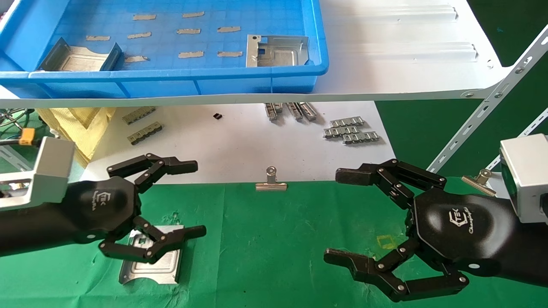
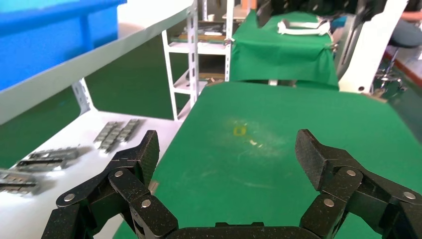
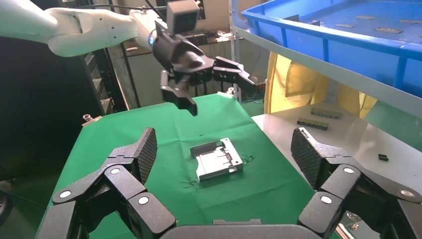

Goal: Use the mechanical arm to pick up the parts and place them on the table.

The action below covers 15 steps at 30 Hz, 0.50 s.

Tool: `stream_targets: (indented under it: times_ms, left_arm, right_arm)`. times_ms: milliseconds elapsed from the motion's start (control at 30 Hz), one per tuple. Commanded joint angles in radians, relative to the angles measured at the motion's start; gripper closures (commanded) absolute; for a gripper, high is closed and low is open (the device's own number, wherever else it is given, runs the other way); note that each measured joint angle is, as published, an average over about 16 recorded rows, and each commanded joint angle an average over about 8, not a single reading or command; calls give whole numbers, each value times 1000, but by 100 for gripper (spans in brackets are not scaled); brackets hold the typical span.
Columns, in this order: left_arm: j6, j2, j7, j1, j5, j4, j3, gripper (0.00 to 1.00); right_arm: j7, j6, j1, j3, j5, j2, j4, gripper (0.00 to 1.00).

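One silver-grey stamped part [image 1: 150, 261] lies flat on the green table [image 1: 274, 239] at the left; it also shows in the right wrist view [image 3: 217, 159]. My left gripper [image 1: 198, 198] is open and empty, hovering well above that part, with its lower fingers over the part's near corner. In the left wrist view my left gripper [image 2: 228, 149] has only green cloth between its fingers. My right gripper [image 1: 334, 216] is open and empty above the table at the right, and the right wrist view [image 3: 223, 144] shows the same. Two more parts [image 1: 79, 57] [image 1: 277, 51] lie in the blue tray.
The blue tray [image 1: 171, 77] sits on a white shelf [image 1: 406, 55] above the back. A white board [image 1: 239, 141] behind the cloth carries small ridged strips [image 1: 351, 130]. Binder clips [image 1: 271, 182] [image 1: 479, 179] hold the cloth's edge. A slanted shelf brace [image 1: 483, 111] stands at the right.
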Motion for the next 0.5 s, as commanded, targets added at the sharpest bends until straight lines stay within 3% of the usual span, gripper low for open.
stream_targets:
  times_ms: [33,500]
  left_arm:
    - [-4,-9,-25,18,-5,-37,-19,0]
    - [-29,-71,-200,147,-43,-299,-156,0]
  right_arm:
    - [0,0,0,0,0,0,0,0]
    - [0,0,0,0,0,0,0,0]
